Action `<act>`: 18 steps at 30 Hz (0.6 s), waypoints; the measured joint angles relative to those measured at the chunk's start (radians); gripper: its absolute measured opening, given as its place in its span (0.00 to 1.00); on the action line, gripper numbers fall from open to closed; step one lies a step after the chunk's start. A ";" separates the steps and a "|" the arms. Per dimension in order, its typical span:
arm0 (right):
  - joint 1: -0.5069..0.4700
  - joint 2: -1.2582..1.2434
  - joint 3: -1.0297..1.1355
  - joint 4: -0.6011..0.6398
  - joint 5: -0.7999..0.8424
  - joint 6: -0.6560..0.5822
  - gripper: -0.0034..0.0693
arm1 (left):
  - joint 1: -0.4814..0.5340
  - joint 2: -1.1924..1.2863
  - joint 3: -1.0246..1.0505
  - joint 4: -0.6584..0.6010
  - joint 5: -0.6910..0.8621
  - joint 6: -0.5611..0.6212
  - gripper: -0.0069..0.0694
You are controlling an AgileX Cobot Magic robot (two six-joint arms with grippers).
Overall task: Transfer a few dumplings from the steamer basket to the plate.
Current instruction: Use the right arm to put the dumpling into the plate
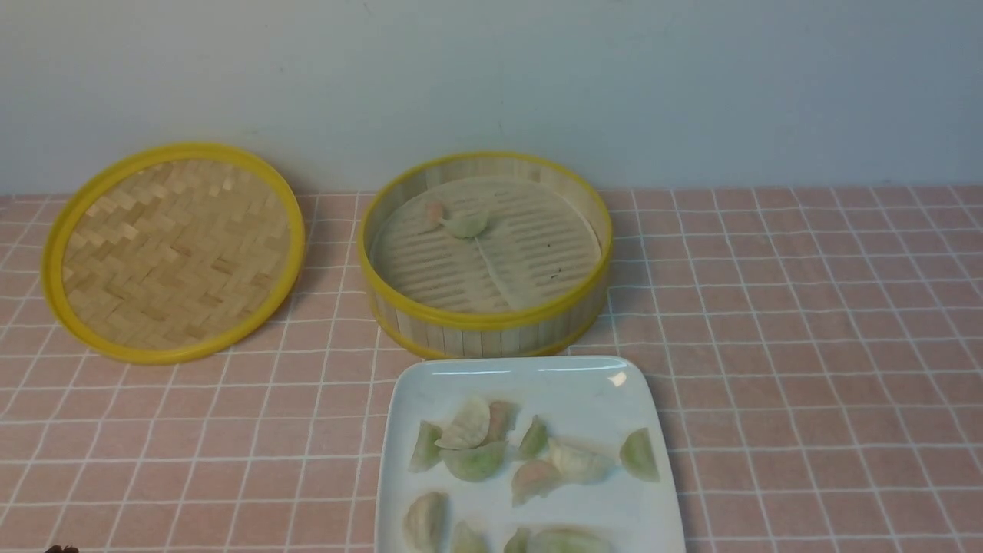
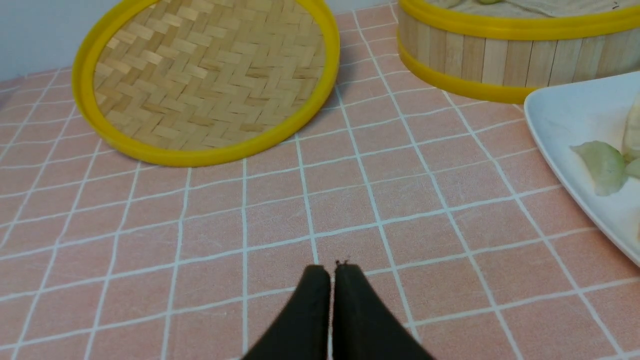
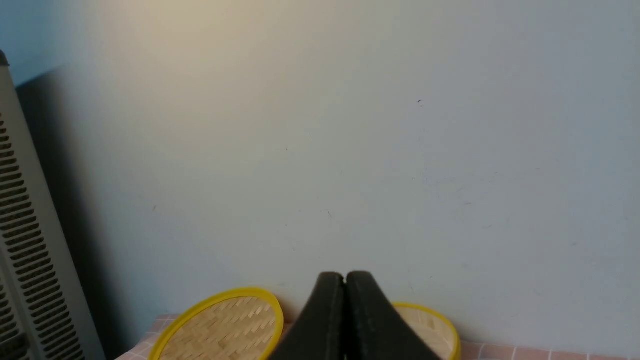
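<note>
Mostly, pleated dumplings [image 1: 476,458] lie on glossy plate [image 1: 584,384]; both jaws closed, empty.

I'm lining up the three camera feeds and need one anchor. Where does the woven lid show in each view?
Front view: the lid lies at the left, beside the steamer basket.
Left wrist view: it fills the upper left, beyond the shut left gripper.
Right wrist view: only part shows, at the bottom edge, just left of the shut right gripper.
Shared landmark: the basket's yellow rim, next to the lid in all three.
</note>
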 joint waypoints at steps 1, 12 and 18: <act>0.000 0.000 0.000 0.000 0.000 0.000 0.03 | 0.000 0.000 0.000 0.000 0.000 0.000 0.08; 0.000 0.000 0.063 0.089 -0.041 -0.253 0.03 | 0.000 0.000 0.000 0.000 0.000 0.000 0.08; -0.089 0.000 0.152 0.094 -0.045 -0.275 0.03 | 0.000 0.000 0.000 0.000 0.000 0.000 0.08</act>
